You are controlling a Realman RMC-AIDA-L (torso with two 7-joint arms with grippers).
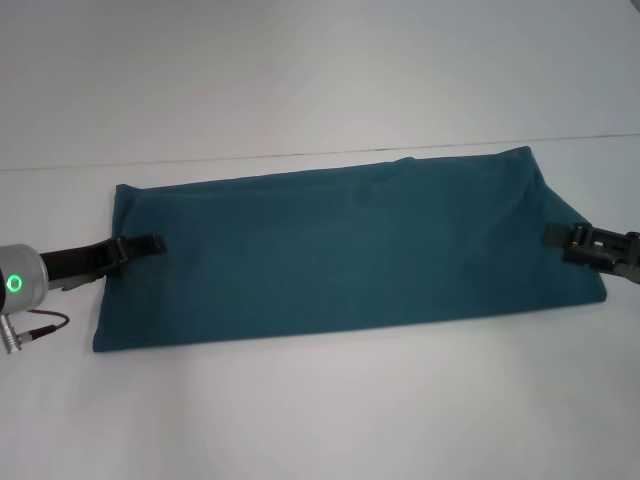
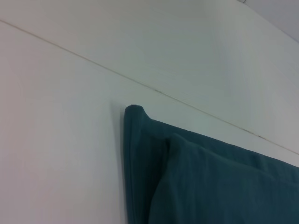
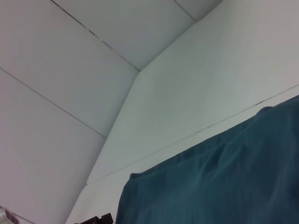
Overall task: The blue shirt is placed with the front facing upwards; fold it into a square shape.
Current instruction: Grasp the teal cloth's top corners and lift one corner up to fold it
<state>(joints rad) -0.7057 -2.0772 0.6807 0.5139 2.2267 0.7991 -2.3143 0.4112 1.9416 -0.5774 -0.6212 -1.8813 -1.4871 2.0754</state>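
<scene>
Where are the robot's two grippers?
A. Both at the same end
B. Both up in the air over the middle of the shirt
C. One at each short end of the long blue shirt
C: the left gripper sits at one short end of the blue shirt, the right gripper at the opposite end.

Silver left wrist (image 1: pixel 20 283) with green ring light, red-brown cable; black pincers.

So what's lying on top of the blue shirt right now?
Only the tips of the left tool rest on the blue shirt, at one short edge; the right tool hovers above the other. Its folded-under layers are hidden.
</scene>
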